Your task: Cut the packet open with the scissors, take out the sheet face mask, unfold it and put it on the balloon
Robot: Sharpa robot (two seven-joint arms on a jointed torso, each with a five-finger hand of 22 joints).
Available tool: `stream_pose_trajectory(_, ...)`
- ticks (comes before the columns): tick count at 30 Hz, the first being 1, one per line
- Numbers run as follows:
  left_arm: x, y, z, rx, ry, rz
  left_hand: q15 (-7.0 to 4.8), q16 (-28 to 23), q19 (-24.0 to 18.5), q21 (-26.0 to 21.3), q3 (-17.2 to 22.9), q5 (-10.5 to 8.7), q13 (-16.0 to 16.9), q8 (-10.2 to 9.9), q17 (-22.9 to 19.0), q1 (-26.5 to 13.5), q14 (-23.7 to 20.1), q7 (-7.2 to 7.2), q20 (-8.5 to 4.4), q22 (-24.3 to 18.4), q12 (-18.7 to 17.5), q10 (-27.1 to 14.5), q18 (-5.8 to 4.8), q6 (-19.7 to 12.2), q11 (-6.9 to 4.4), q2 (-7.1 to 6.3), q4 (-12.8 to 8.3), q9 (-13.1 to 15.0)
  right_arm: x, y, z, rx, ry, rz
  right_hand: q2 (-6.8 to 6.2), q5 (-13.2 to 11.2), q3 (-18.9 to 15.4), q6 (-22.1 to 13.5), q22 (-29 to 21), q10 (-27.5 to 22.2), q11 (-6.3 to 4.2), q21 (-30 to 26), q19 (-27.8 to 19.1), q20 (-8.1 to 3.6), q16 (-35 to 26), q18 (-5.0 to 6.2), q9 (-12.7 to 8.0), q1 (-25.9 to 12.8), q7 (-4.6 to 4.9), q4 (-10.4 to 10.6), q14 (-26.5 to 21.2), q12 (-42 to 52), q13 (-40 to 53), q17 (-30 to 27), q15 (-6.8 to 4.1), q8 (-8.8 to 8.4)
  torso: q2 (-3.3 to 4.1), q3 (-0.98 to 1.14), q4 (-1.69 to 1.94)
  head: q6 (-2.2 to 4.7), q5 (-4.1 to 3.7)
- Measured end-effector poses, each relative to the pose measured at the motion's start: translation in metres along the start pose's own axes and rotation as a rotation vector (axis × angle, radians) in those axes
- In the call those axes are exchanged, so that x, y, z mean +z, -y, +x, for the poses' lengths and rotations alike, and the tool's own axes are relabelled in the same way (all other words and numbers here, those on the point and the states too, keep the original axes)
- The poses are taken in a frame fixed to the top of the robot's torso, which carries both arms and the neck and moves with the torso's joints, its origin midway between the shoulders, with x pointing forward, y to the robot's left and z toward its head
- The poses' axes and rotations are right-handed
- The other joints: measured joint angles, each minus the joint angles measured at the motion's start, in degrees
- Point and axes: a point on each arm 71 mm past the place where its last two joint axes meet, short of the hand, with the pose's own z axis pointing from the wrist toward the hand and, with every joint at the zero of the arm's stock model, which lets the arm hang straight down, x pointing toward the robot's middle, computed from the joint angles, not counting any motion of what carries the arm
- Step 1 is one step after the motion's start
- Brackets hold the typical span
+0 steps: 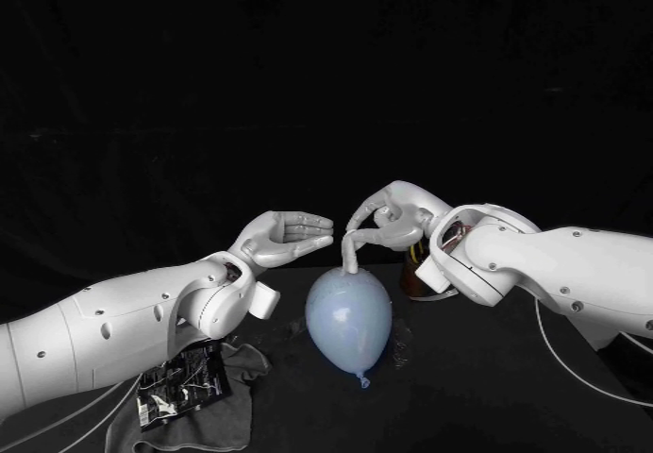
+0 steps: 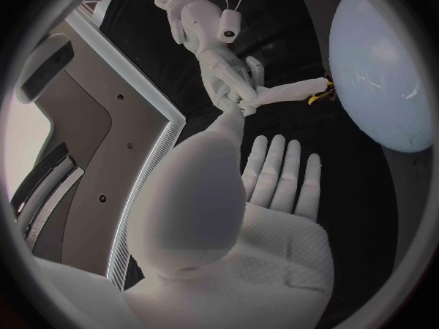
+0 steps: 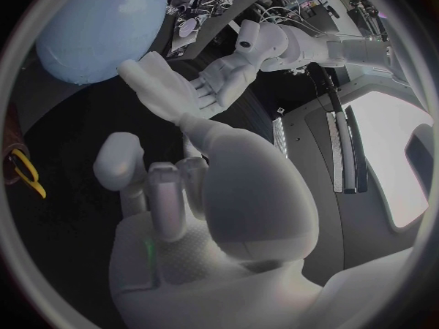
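You've got a matte black table (image 1: pixel 490 396) with plain darkness behind it, so the pale stuff really pops. Over on the robot's left side a crumpled grey cloth (image 1: pixel 225 420) lies on the table, with the glossy black packet (image 1: pixel 180 382) on top of it. The balloon (image 1: pixel 350 316) is pale blue, smooth and egg-shaped, and it lies mid-table with its knot toward the robot. Your right hand (image 1: pixel 392 215) pinches the sheet face mask (image 1: pixel 348 250), a narrow white strip hanging down to touch the balloon's far end. Your left hand (image 1: pixel 283 238) is near it, palm facing you, fingers loose, holding nothing. A brown container (image 1: pixel 413 280) stands behind the right hand, and the scissors (image 3: pixel 28 174) show yellow handles at it.
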Motion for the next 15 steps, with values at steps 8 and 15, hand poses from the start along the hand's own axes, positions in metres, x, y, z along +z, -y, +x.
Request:
stream_pose_trajectory(8,0.008,0.000,0.013,-0.010,-0.019,0.010,0.22,-2.11,-0.32,-1.52,-3.76,0.00,0.00,-0.95,0.01,1.45,-0.22,-0.06,-0.02,-0.11,0.00,-1.51,0.00,-1.09,0.58,-0.42,2.34,0.00,0.012,-0.013,-0.001,-0.075,-0.040,0.005,0.00,-0.01,0.00,-0.02,-0.01,0.00,0.00,0.00,0.00,0.00,-0.10,0.00,-0.04,0.00,0.00,0.00,0.00,0.00,0.03,-0.04,0.00,0.26,0.08,0.01,0.05,0.49,-0.42)
stream_pose_trajectory(15,0.010,0.000,0.019,-0.017,-0.031,0.013,-0.05,-1.48,6.77,-0.19,-4.53,0.00,0.00,-1.29,0.74,2.40,4.93,-0.27,-0.14,0.43,0.00,-1.64,0.06,-1.30,0.99,0.53,2.16,-0.01,0.019,-0.017,-0.002,-0.125,-0.055,0.009,0.00,-0.01,0.00,0.01,-0.05,0.00,0.00,0.00,0.00,0.00,0.07,-0.01,-0.01,0.00,0.04,0.00,0.00,0.00,0.05,-0.04,0.00,0.29,0.12,-0.04,0.13,0.47,-0.59)
